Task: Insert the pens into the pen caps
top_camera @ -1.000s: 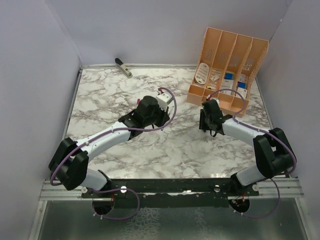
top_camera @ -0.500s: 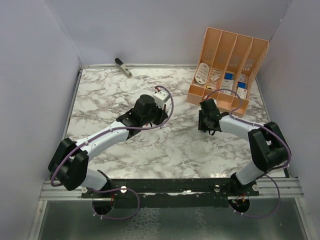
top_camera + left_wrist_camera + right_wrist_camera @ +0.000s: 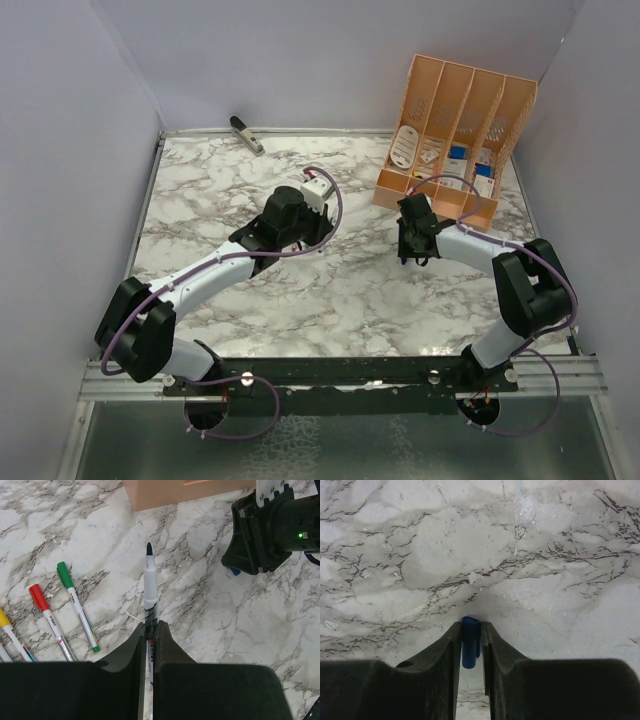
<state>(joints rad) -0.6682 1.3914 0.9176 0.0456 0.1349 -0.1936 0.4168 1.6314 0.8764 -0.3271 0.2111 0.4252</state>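
Observation:
My left gripper [image 3: 151,626] is shut on a silver-grey pen [image 3: 150,587] whose bare dark-blue tip points away from me, above the marble. My right gripper [image 3: 470,626] is part open around the blue cap [image 3: 470,640], close over the table. In the left wrist view the right gripper [image 3: 260,535] is to the right of the pen tip, with a bit of the blue cap [image 3: 234,571] showing under it. A green-capped pen [image 3: 76,605], a red-capped pen [image 3: 49,621] and a yellow-capped pen [image 3: 12,635] lie side by side at the left. In the top view the left gripper [image 3: 300,215] and right gripper [image 3: 410,240] face each other, apart.
A peach desk organizer [image 3: 460,130] with small items stands at the back right, close behind the right gripper; its base shows in the left wrist view [image 3: 190,487]. A grey-black stapler-like tool [image 3: 246,135] lies at the far left edge of the marble table [image 3: 200,190].
The left arm has drawn its gripper a little back and to the left with the pen. The right gripper has come down slightly and partly closed around the blue cap.

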